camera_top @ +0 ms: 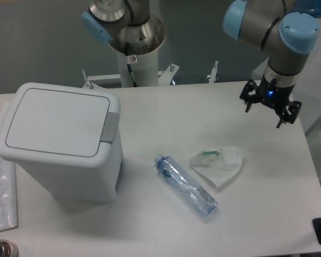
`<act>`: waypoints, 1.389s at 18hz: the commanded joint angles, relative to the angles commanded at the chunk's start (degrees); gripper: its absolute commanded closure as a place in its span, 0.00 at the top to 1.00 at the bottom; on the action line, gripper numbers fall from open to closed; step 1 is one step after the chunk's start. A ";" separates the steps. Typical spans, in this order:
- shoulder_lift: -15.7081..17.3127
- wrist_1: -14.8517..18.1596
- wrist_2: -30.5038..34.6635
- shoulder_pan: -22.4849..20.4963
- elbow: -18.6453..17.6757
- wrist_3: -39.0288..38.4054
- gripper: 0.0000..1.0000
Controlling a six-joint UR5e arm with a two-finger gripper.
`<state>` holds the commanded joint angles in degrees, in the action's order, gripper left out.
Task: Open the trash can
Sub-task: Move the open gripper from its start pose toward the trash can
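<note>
The trash can (61, 142) is a large boxy white bin standing at the left of the table. Its flat lid (56, 120) is down and closed. A grey push-button tab (111, 126) sits on the lid's right edge. My gripper (270, 110) hangs in the air at the far right of the table, well away from the bin. Its two black fingers are spread apart and hold nothing.
A crushed clear plastic bottle (184, 184) with a blue cap lies in the middle front. A crumpled white tissue (218, 163) lies just right of it. A clear plastic bag (1, 195) lies at the left edge. A second robot base (135, 51) stands at the back.
</note>
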<state>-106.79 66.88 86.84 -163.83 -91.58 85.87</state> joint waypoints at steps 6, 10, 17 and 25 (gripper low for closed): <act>0.53 0.00 -0.70 0.18 -1.50 -0.18 1.00; -0.09 -0.09 -0.61 0.62 -2.37 -0.35 1.00; 0.35 -0.17 -2.37 0.61 -3.17 -11.48 1.00; -1.14 1.22 -11.95 0.70 3.94 -23.71 1.00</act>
<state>-107.93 68.10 74.88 -163.13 -87.64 62.16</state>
